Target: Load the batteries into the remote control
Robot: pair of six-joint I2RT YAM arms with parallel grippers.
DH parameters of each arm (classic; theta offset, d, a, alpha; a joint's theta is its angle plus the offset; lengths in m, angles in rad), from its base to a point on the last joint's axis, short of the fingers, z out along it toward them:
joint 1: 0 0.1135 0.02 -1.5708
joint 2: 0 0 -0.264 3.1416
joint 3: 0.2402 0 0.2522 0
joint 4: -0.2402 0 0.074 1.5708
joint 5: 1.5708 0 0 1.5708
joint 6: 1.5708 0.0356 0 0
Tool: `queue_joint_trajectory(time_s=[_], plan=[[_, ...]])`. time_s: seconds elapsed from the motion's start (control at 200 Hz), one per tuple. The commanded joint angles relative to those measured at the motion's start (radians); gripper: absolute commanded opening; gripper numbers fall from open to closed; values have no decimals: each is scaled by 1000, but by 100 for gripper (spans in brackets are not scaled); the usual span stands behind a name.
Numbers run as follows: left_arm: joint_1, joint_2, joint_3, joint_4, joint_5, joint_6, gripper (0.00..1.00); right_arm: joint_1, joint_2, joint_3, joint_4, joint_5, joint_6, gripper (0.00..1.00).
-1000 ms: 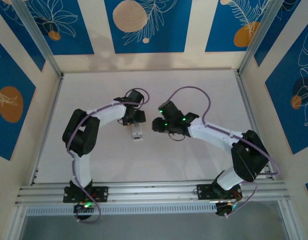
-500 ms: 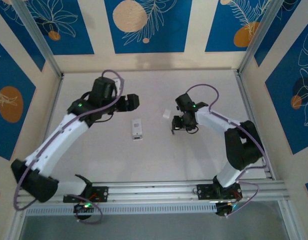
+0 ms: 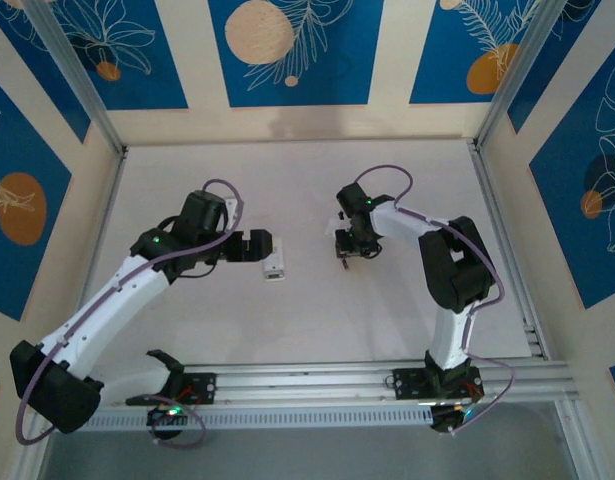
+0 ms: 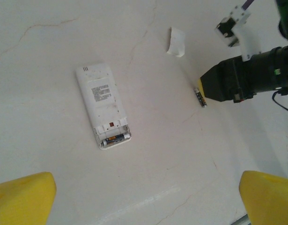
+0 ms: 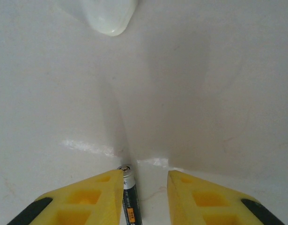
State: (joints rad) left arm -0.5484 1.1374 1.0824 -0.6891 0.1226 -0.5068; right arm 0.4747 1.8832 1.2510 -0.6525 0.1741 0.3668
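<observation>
In the left wrist view, the left fingers (image 4: 22, 199) show in the two lower corners of the frame, spread wide apart and holding nothing, above the pale bench (image 4: 40, 42). Left of centre, the remote control (image 4: 102, 105) lies flat on the bench with its back up and its printed label showing. The compartment at its lower end is uncovered, and one of the batteries (image 4: 114, 138) lies inside it, close to the end edge. Toward the upper right, a small white curved piece (image 4: 176, 41) rests on the bench, well apart from the remote control. Further right, the second battery (image 4: 200, 97) lies on the bench at the tip of the right arm. In the right wrist view, the right fingers (image 5: 99, 197) straddle that battery at the bottom centre. The one on the frame's left touches it and there is a gap on the other side, so they stand narrowly open, not clamped on it.
</observation>
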Motion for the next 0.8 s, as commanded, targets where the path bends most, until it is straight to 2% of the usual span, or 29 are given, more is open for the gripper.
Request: queue_joint_trajectory(time_s=[0.0, 0.52, 0.795], plan=[[-1, -22, 14, -3, 2, 1, 100, 23, 17, 28, -33, -27, -17, 31], [-2, -12, -14, 23, -3, -14, 100, 47, 84, 70, -59, 56, -55, 23], [0, -30, -7, 13, -21, -13, 100, 69, 46, 124, -73, 12, -91, 9]])
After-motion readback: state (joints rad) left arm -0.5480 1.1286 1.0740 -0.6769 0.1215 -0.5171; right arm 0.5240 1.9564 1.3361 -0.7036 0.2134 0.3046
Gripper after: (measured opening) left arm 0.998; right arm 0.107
